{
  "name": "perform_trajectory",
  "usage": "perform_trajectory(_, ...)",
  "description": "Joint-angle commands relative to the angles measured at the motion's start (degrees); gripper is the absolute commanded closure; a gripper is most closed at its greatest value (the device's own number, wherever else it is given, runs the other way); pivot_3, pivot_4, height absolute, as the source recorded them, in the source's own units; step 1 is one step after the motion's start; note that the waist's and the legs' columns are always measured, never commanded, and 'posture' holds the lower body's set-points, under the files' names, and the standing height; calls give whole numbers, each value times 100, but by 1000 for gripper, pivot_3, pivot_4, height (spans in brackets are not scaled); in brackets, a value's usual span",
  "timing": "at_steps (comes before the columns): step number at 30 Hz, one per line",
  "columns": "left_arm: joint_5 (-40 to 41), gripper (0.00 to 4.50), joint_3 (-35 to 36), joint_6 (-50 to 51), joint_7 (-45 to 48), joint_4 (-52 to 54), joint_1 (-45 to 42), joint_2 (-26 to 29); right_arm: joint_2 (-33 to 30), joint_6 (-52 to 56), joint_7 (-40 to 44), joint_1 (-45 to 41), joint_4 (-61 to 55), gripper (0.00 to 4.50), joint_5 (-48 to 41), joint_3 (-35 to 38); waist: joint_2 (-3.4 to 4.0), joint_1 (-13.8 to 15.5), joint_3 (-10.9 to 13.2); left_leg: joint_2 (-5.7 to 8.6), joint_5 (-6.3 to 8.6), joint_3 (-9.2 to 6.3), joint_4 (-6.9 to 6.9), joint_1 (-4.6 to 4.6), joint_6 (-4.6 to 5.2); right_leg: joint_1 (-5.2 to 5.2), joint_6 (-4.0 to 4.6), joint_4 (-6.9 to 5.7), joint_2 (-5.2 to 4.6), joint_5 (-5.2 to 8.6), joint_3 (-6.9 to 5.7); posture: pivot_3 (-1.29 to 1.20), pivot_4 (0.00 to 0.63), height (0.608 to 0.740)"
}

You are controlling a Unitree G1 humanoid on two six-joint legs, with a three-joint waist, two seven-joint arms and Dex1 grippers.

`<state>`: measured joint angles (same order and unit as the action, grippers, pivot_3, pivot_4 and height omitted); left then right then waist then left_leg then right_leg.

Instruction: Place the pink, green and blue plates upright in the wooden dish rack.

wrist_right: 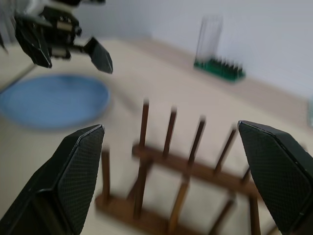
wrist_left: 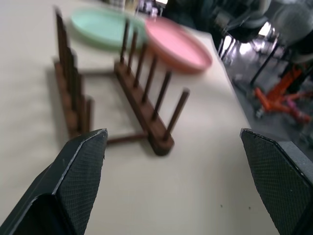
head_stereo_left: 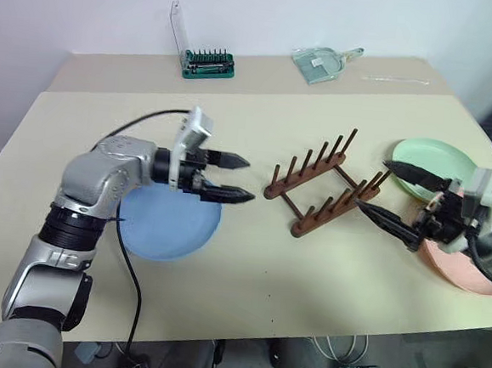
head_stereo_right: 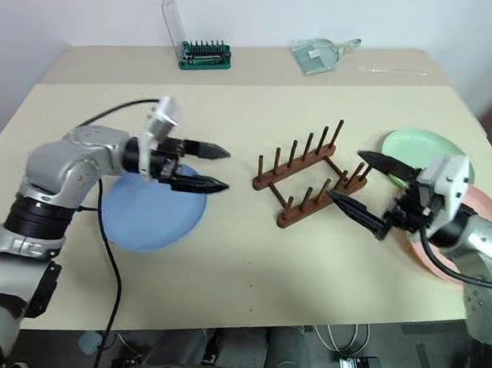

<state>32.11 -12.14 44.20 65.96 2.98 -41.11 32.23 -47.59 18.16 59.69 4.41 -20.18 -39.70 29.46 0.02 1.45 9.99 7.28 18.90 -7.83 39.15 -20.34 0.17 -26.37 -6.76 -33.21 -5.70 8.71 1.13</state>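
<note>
Beige tabletop (head_stereo_left: 248, 261) carries everything; the wooden dish rack (head_stereo_left: 323, 183) stands empty between the two pincers, so no plate is racked yet; the left gripper (head_stereo_left: 238, 178), jaws wide and empty, hovers over the blue plate (head_stereo_left: 168, 225); the right gripper (head_stereo_left: 383, 191), likewise spread and empty, hangs above the pink plate (head_stereo_left: 454, 267), the green plate (head_stereo_left: 431, 160) just beyond it.

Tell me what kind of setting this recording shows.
Probably a lab or workshop test bench, not a kitchen: a plain beige table, a green case of screwdriver bits by the wall, and orange equipment on the floor.
</note>
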Motion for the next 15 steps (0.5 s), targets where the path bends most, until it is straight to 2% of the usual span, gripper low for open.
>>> perform_trajectory(1,-155,0,-270,343,-465,478,-33,-202,-249,158,422,683,-346,39,-185,765,-1,22,1,0,0,2,-1,2,1,0,0,-1,0,0,3,0,150,740)
perform_trajectory(3,33,0,-245,743,-680,681,-93,-363,-377,260,538,979,-300,39,-131,1022,0,9,1,-7,0,13,0,7,0,0,0,-1,5,0,11,0,150,740)
perform_trajectory(6,-230,0,-546,817,-966,1007,-52,-466,-521,306,625,1268,-226,39,32,1279,0,-9,0,-11,3,26,0,17,5,5,-1,-3,9,1,23,0,150,740)
perform_trajectory(15,-769,0,-1180,1474,-2176,839,3,-1206,-370,70,477,1168,-211,39,226,1097,-8,75,5,-13,23,26,-2,86,37,87,-11,10,10,9,24,0,150,740)
